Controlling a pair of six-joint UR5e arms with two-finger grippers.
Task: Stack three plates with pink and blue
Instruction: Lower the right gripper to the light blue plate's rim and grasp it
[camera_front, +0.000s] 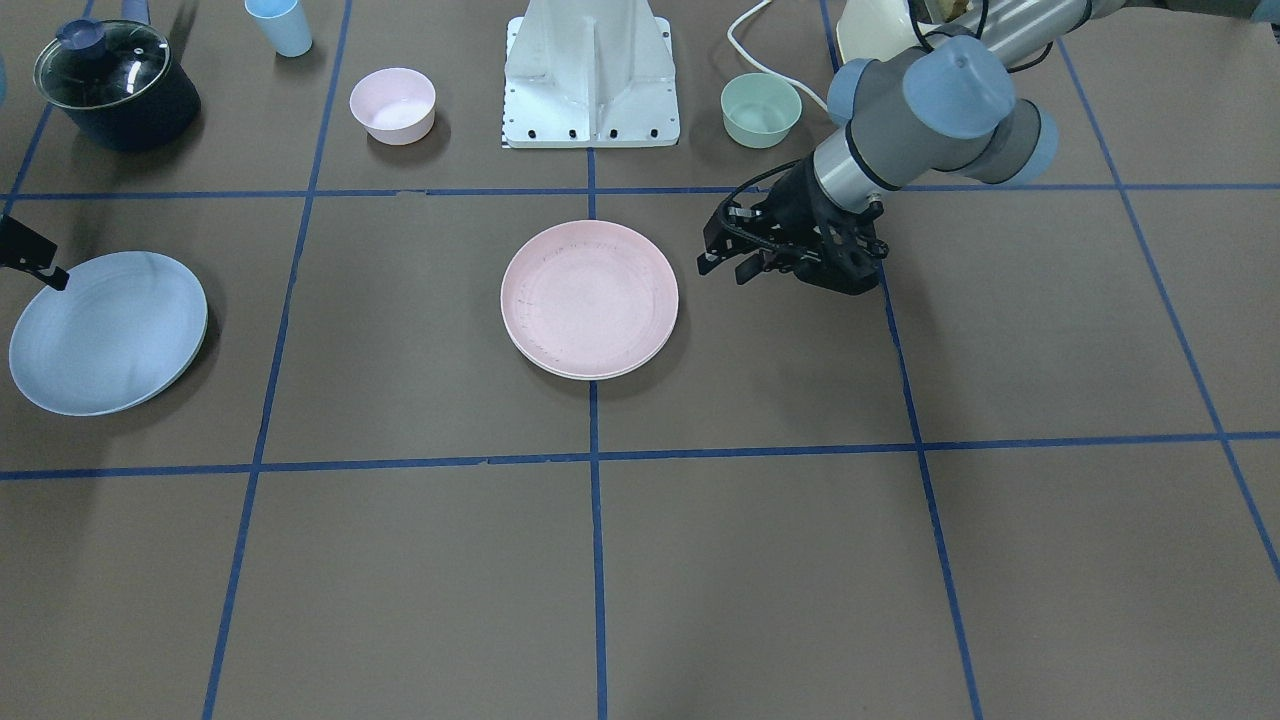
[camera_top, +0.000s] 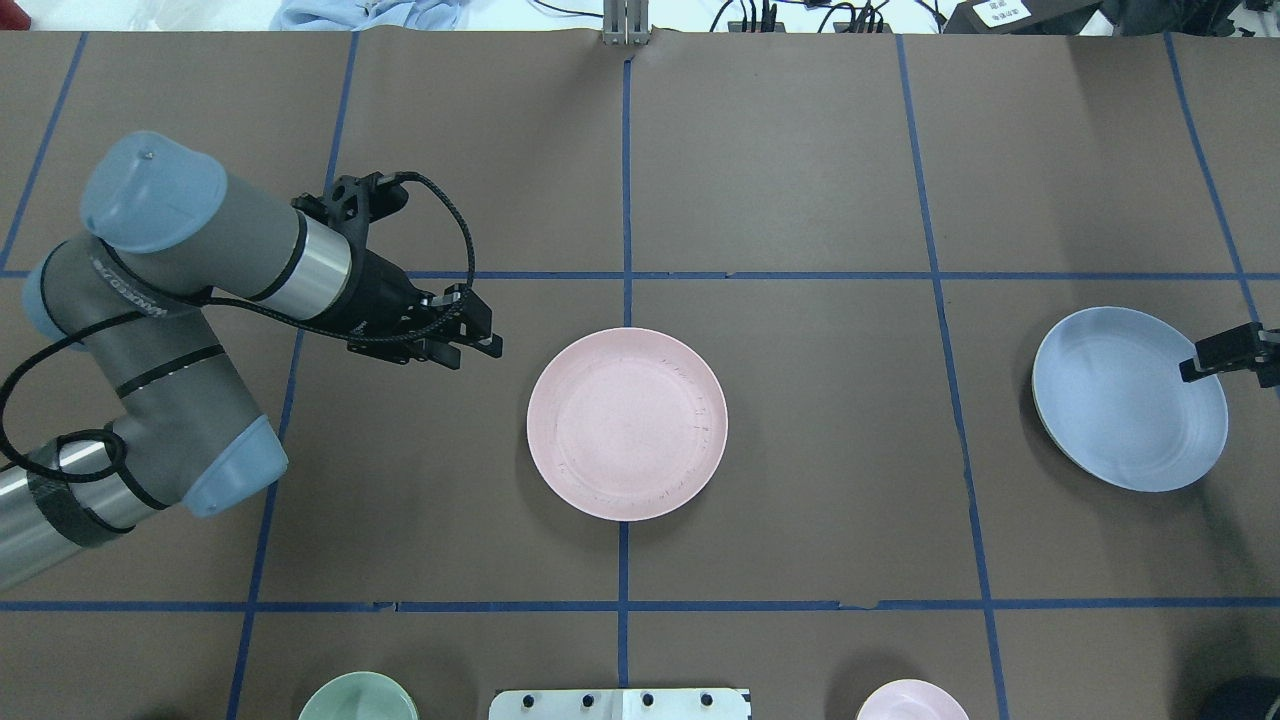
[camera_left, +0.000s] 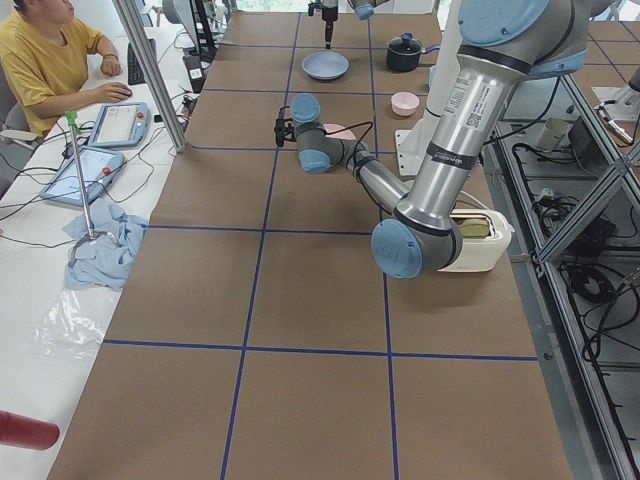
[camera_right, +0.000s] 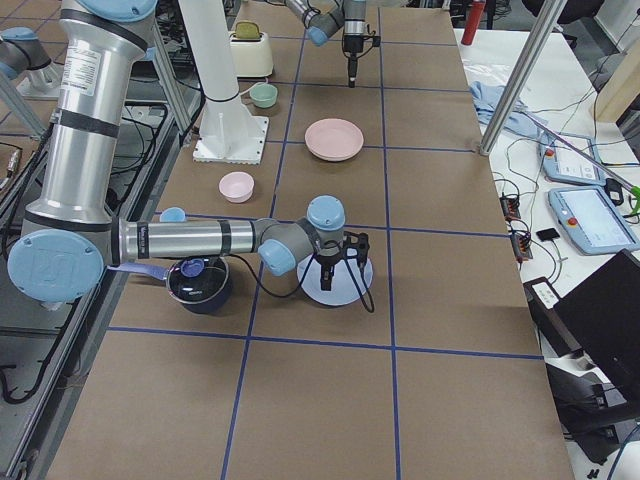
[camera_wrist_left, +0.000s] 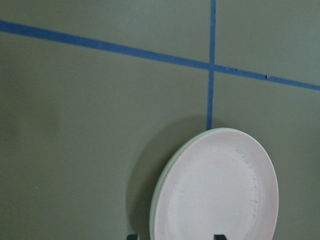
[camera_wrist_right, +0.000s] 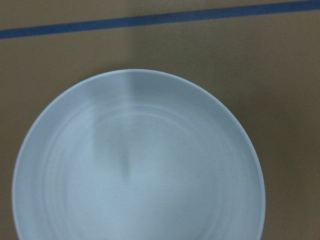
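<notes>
Hovering just beside the pink plate, the left gripper has its fingers spread well apart, pointed toward the plate but not touching it. The pink plate sits mid-table on a tape line. It lies on top of the cream plate, whose rim shows as a thin edge underneath.

At the table's other end, the right gripper has a black finger over the edge of the blue plate. The gripper is open, not clamped on the rim. The blue plate lies well apart from the other two.

The table is covered in a brown sheet marked into squares with blue tape. Further back, either side of the white base, stand a green bowl, a pink bowl, a blue cup and a dark pot under a glass lid. A person in a yellow shirt sits at a side desk.
</notes>
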